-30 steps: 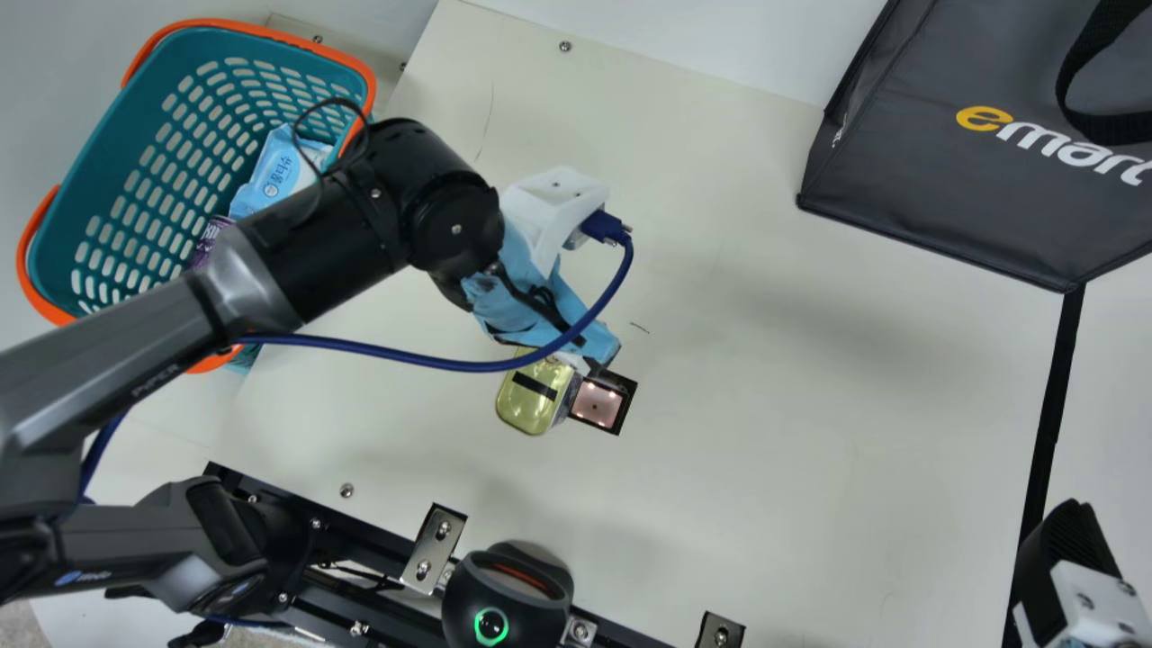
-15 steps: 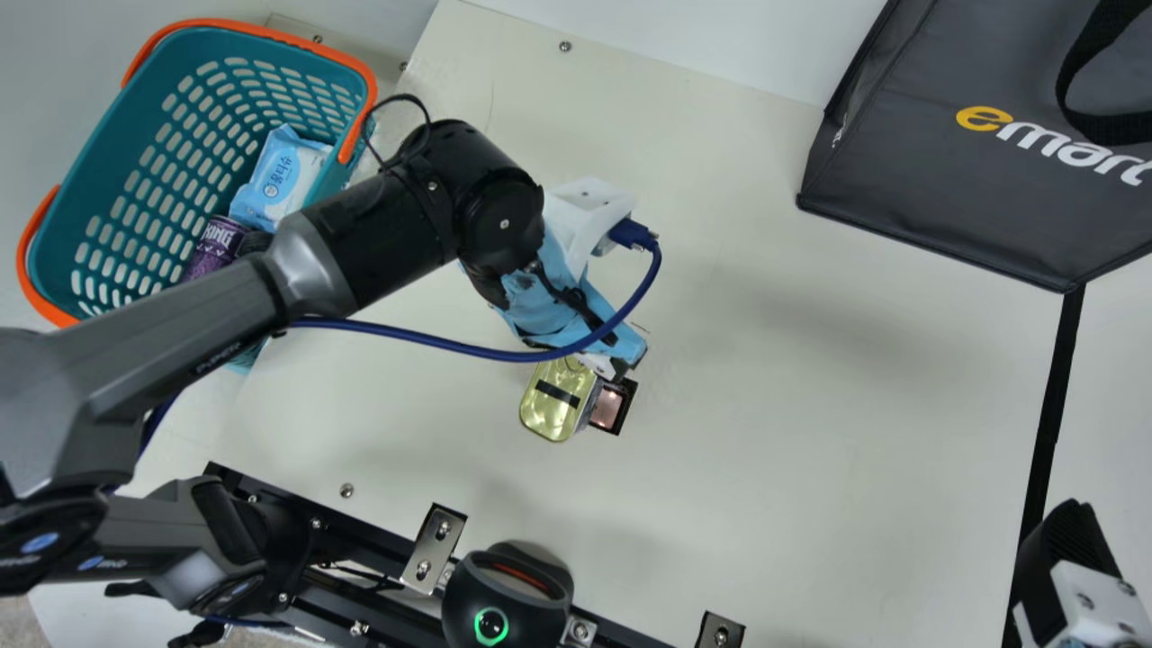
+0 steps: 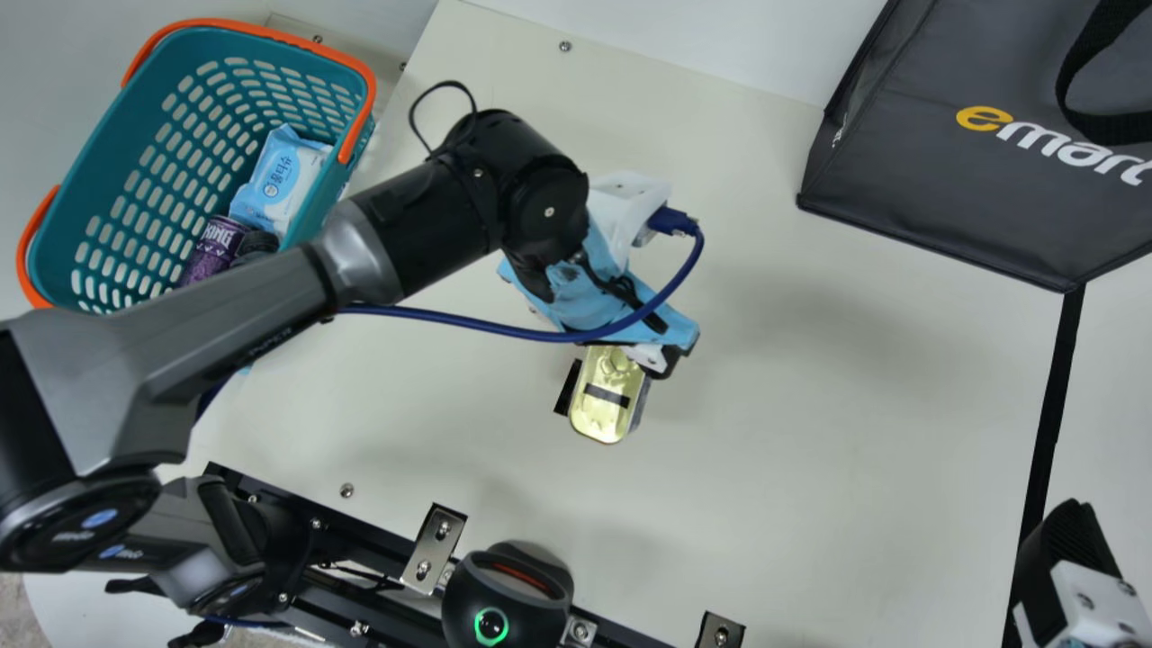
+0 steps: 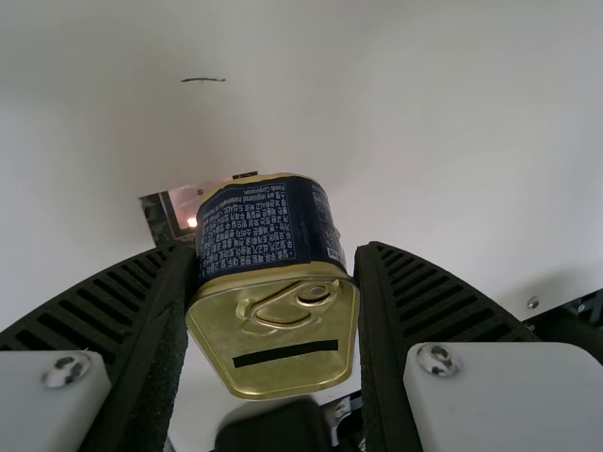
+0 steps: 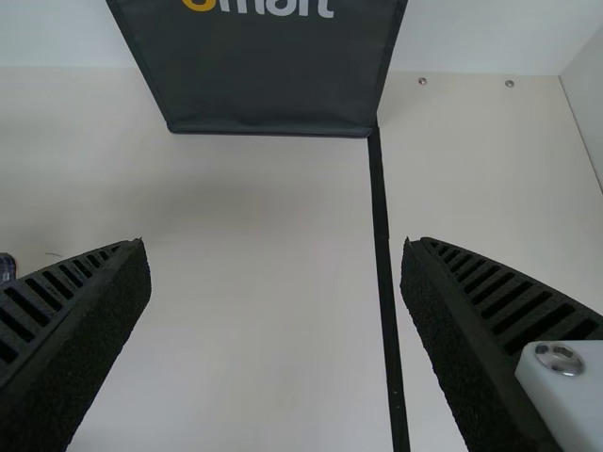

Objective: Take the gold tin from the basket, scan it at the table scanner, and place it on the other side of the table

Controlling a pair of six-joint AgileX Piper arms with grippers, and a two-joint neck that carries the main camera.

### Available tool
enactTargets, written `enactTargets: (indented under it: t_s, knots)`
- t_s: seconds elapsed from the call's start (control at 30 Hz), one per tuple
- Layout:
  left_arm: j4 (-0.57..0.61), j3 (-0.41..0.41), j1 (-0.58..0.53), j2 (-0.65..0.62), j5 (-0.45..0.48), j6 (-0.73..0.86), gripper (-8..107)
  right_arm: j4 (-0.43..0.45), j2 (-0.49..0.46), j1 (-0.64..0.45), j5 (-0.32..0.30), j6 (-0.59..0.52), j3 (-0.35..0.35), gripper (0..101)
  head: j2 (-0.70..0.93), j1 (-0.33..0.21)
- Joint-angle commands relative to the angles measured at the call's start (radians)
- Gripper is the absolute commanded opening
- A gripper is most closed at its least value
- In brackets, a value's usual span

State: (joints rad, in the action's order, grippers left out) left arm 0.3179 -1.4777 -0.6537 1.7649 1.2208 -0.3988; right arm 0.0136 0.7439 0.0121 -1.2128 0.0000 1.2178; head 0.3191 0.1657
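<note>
My left gripper point(image 3: 637, 358) is over the middle of the table, shut on the gold tin point(image 3: 601, 409). The tin hangs over the table scanner point(image 3: 567, 387), whose black edge shows beside it. In the left wrist view the tin point(image 4: 292, 367), with a dark blue printed side, is held between both fingers of the left gripper point(image 4: 273, 256); the lit scanner window point(image 4: 188, 200) is partly covered behind it. My right gripper point(image 3: 1066, 562) is at the main view's lower right corner. The right wrist view has the right gripper point(image 5: 275, 247) open with nothing between its fingers.
The teal basket point(image 3: 108, 162) at the left holds a blue wipes pack point(image 3: 277, 180) and a purple can point(image 3: 216, 247). A dark grey bag point(image 3: 936, 171) stands at the far right. A black strip point(image 3: 1048, 423) crosses the table's right part. A black rounded device point(image 3: 508, 598) sits at the near edge.
My left arm has moved right, carrying the tin from the scanner window's left side to over it, now covering most of it. The right gripper has kept still.
</note>
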Motion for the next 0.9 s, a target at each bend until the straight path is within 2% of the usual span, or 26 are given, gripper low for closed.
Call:
enactTargets:
  t_s: [0.0, 0.5, 0.87]
  knots:
    - [-0.003, -0.029, -0.01, 0.014, -0.003, -0.048, -8, 0.0, 0.0, 0.0, 0.0, 0.0, 0.0, 95, 0.002, -0.027]
    - [-0.083, -0.118, -0.118, 0.137, -0.101, -0.295, -8, 0.0, 0.0, 0.0, 0.0, 0.0, 0.0, 95, 0.002, -0.027]
    - [-0.148, -0.152, -0.173, 0.207, -0.141, -0.412, -8, 0.0, 0.0, 0.0, 0.0, 0.0, 0.0, 95, 0.002, -0.027]
